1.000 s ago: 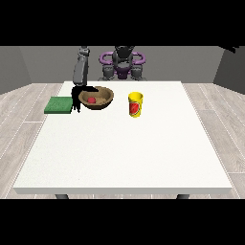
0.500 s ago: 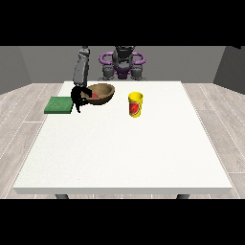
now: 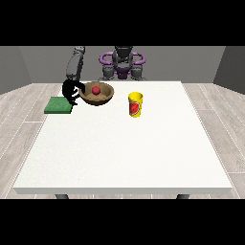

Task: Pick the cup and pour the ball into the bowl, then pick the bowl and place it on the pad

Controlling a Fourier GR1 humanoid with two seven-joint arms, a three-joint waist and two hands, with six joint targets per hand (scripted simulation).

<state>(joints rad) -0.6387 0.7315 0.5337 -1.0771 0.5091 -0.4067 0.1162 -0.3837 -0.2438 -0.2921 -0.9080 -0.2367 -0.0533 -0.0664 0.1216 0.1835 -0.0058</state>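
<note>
— What did the hand at the view's left (image 3: 71, 92) have?

— I saw its fingers curled on the rim of the brown bowl (image 3: 98, 95), red ball (image 3: 96, 90) inside. The green pad (image 3: 58, 105) lay just below it, the yellow cup (image 3: 135, 105) well off past the bowl.

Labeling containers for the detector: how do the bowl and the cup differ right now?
The bowl is brown, wide and shallow; the cup is yellow with a red mark, narrow and tall. The bowl holds the red ball; nothing shows in the cup from this angle. The hand at the view's left grips the bowl's rim; the cup stands alone. Both are open-topped.
</note>
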